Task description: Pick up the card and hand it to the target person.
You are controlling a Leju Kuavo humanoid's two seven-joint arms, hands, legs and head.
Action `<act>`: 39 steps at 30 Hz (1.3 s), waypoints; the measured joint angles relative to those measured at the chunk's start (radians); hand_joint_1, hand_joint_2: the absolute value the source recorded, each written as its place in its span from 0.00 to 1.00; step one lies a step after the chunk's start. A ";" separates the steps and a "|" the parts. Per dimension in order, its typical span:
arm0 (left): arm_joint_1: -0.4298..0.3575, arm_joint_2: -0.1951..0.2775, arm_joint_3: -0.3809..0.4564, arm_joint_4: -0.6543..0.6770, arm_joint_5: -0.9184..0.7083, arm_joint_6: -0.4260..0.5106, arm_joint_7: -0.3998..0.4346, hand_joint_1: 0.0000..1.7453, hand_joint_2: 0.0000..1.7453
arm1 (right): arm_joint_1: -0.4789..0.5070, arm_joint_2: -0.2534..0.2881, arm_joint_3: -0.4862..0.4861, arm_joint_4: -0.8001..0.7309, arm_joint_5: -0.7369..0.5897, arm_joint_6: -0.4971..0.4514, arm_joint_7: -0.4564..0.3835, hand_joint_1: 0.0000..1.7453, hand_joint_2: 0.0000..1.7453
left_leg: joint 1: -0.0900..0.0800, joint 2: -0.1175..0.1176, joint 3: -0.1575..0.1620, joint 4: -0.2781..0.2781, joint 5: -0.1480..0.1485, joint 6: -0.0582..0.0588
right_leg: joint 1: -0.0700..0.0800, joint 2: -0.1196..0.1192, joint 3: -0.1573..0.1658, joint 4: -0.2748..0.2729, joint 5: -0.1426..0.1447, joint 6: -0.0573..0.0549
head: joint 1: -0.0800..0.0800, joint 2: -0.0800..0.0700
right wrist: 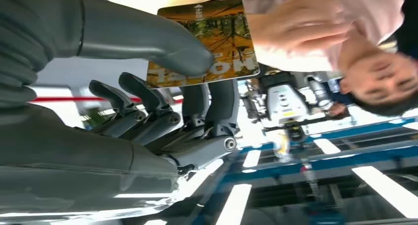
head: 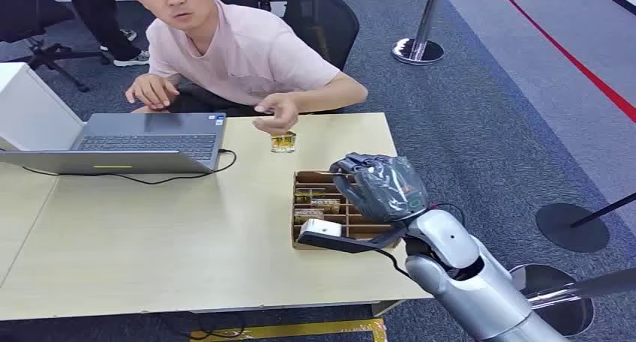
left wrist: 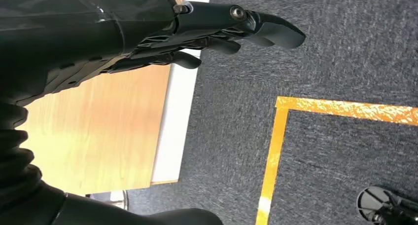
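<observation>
The card [head: 283,142], yellow-brown with a printed picture, hangs upright just above the table [head: 150,229] under the fingers of the person's hand [head: 276,119]. The person sits at the table's far side. My right hand [head: 379,186] hovers over a cardboard box [head: 294,207], a short gap to the right of the card, with its fingers apart. In the right wrist view my thumb crosses in front of the card [right wrist: 222,27], the person's hand [right wrist: 296,22] is at the card's edge, and my right hand [right wrist: 162,116] shows spread fingers. My left hand [left wrist: 197,32] hangs beside the table edge, fingers straight and holding nothing.
The cardboard box holds several more cards in slots. An open laptop [head: 150,139] with a black cable sits at the table's far left. Stanchion bases [head: 418,51] [head: 574,227] stand on the carpet to the right. Yellow floor tape [left wrist: 276,151] runs below the table.
</observation>
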 joint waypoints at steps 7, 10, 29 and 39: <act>-0.003 0.000 -0.002 0.000 -0.023 -0.008 -0.007 0.00 1.00 | -0.118 0.098 0.103 0.291 0.111 -0.182 -0.018 0.90 1.00 | 0.000 0.000 0.000 0.000 0.001 -0.001 | 0.000 0.000 0.000 0.002 0.000 0.000 | 0.000 0.000; -0.004 0.000 -0.003 0.000 -0.031 -0.009 -0.007 0.00 1.00 | -0.175 0.148 0.132 0.429 0.132 -0.234 -0.016 0.90 1.00 | 0.000 0.000 0.000 0.000 0.002 -0.002 | 0.000 0.000 -0.001 0.002 0.000 0.000 | 0.000 0.000; -0.005 0.000 -0.010 0.000 -0.051 -0.038 -0.017 0.00 1.00 | -0.430 0.336 0.163 1.003 0.149 -0.307 0.054 0.22 0.25 | 0.000 0.000 0.000 0.000 0.002 -0.001 | 0.000 0.000 -0.001 0.002 0.001 0.000 | 0.000 0.000; -0.005 0.000 -0.010 0.000 -0.047 -0.033 -0.017 0.00 0.00 | -0.461 0.343 0.156 1.073 0.143 -0.331 0.045 0.00 0.00 | 0.000 0.000 0.000 0.000 0.002 -0.001 | 0.000 0.000 -0.001 0.002 0.001 0.000 | 0.000 0.000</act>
